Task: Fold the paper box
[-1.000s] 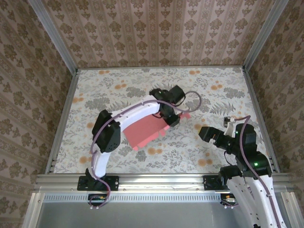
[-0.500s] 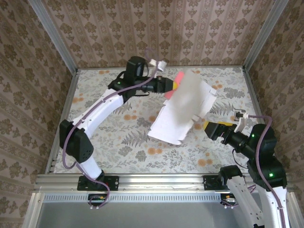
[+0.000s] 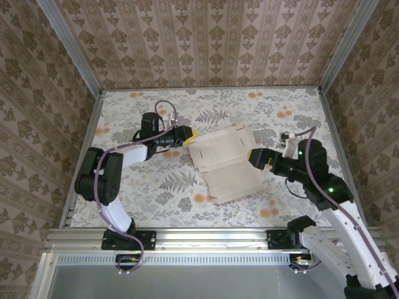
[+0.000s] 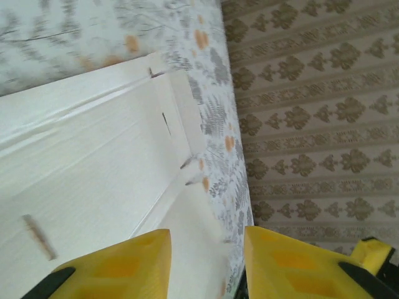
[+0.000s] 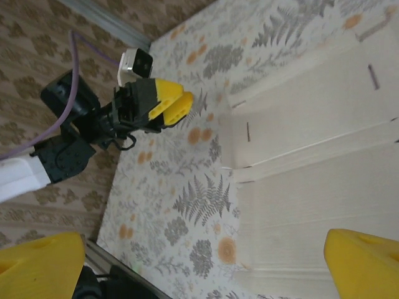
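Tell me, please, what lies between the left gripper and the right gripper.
The paper box lies between them, opened out flat with its pale face up. The top external view shows it, with the left gripper off its left edge and the right gripper at its right edge.

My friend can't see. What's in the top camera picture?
A paper box lies opened out, pale side up, on the flowery table. The left gripper sits beside its left edge, the right gripper beside its right edge.

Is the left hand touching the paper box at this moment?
Apart. The right wrist view shows bare patterned table between the left hand and the near edge of the paper box.
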